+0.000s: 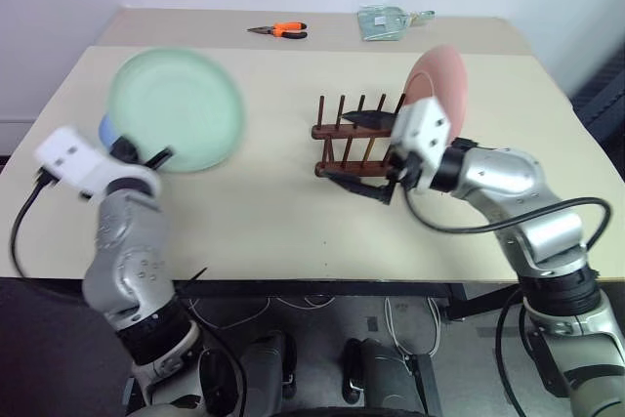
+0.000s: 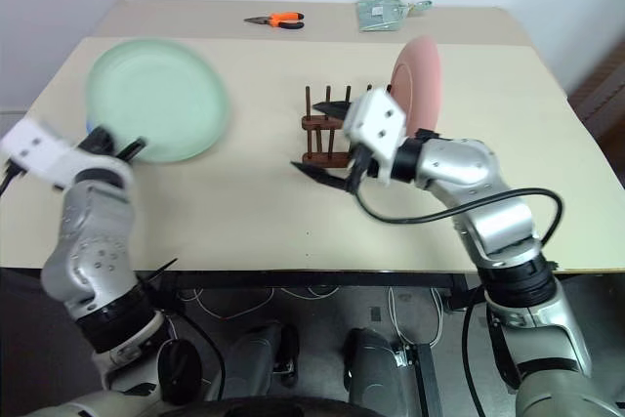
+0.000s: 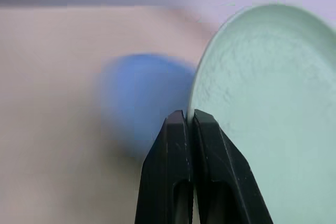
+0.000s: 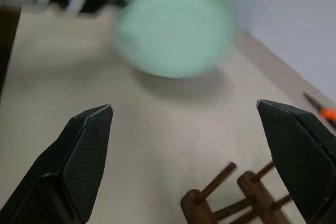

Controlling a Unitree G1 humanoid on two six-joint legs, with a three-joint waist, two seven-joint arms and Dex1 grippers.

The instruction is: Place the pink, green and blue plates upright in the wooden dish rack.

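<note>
Left gripper (image 3: 189, 121) is clamped on the green plate (image 1: 176, 109) rim, lifted. Right gripper (image 4: 184, 124) stands wide, empty, beside the wooden dish rack (image 1: 354, 136). Next: carry plate rackward, upright.

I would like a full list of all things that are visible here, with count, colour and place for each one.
green plate: one, pale mint green, lifted over the table's left part, its rim pinched in the left gripper.
blue plate: one, blue, on the table behind the green plate.
pink plate: one, salmon pink, upright at the rack's right end.
wooden dish rack: one, dark reddish brown, centre of the table.
pliers: one, orange handles, far edge.
clear dustpan: one, transparent, far edge, right of the pliers.
table: one, beige.
left gripper: black fingers, shut on the green plate.
right gripper: black fingers, open, beside the rack.
</note>
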